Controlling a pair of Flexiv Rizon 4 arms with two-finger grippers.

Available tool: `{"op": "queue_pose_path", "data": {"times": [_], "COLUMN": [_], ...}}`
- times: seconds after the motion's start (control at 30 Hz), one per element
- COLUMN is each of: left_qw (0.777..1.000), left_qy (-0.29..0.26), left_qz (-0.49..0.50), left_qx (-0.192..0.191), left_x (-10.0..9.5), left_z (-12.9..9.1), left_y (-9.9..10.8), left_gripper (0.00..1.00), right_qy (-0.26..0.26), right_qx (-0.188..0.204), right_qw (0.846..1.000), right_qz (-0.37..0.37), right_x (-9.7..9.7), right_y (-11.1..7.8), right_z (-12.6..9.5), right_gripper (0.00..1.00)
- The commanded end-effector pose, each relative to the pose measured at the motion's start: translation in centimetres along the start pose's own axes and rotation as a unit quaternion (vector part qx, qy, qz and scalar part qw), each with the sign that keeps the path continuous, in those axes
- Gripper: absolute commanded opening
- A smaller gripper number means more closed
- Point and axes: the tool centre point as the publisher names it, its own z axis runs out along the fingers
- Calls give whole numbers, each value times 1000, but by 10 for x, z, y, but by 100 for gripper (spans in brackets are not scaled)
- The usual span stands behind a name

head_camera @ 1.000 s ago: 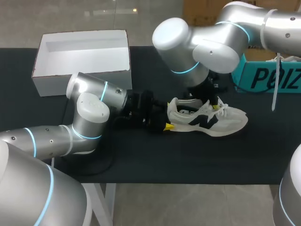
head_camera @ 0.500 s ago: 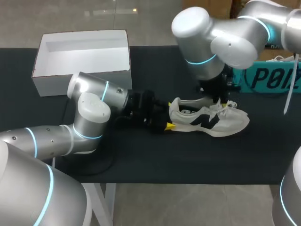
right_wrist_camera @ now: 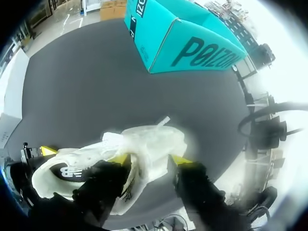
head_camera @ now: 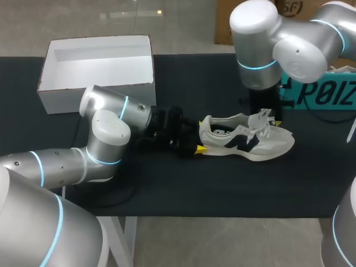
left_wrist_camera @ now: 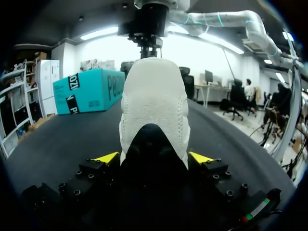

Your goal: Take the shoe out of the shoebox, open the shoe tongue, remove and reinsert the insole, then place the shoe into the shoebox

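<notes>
A white sneaker with black side marks [head_camera: 245, 139] stands on its sole on the black table, toe to the right. My left gripper [head_camera: 196, 146] is at its heel. In the left wrist view the padded heel [left_wrist_camera: 154, 101] fills the gap of the left gripper [left_wrist_camera: 154, 158] and both yellow tips press its sides. My right gripper [head_camera: 267, 118] hangs over the laces and tongue. In the right wrist view its fingers [right_wrist_camera: 180, 160] stand apart, and the raised white tongue and laces [right_wrist_camera: 144, 142] lie loosely between them. The white shoebox [head_camera: 100, 89] stands open at the back left.
A teal box [head_camera: 325, 92] stands at the back right, close behind my right arm. The black table [head_camera: 222, 189] stretches bare in front of the shoe.
My right arm has swung to the right and risen over the shoe's laces. Its fingers, shut before, have parted. The tongue and laces now stand up higher. The left arm has kept still.
</notes>
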Motion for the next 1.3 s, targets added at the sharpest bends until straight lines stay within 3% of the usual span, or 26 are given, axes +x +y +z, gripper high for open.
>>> {"op": "queue_pose_path", "data": {"times": [0.03,0.17,0.2,0.23,0.3,0.67,0.7,0.73,0.77,0.8,1.3], "left_qw": [1000,1000,1000,1000,1000,1000,1000,1000,1000,1000,1000], "left_qy": [1,1,1,1,1,1,1,1,1,1,1], "left_qz": [0,0,0,0,0,0,0,0,0,0,0], "left_qx": [-2,-2,-2,-2,-2,-2,-2,-2,-2,-2,-2], "left_x": [0,0,0,0,0,0,0,0,0,0,0], "left_z": [0,0,0,0,0,0,0,0,0,0,0], "left_y": [3,3,3,3,3,3,3,3,3,3,3], "left_gripper": [0,0,0,0,0,0,0,0,0,0,0], "right_qy": [3,5,5,6,7,3,3,3,3,2,9], "right_qx": [-8,-9,-9,-8,-7,7,7,10,11,12,29], "right_qw": [1000,1000,1000,1000,1000,1000,1000,1000,1000,1000,999], "right_qz": [-5,-8,-9,-10,-11,-16,-15,-13,-11,-11,15], "right_x": [0,3,4,5,6,12,12,11,10,10,-14], "right_y": [-4,-5,-6,-6,-8,-20,-20,-19,-19,-18,-2], "right_z": [-7,-11,-12,-14,-17,-27,-25,-24,-22,-21,-5], "right_gripper": [100,100,97,87,81,69,43,26,3,0,0]}}
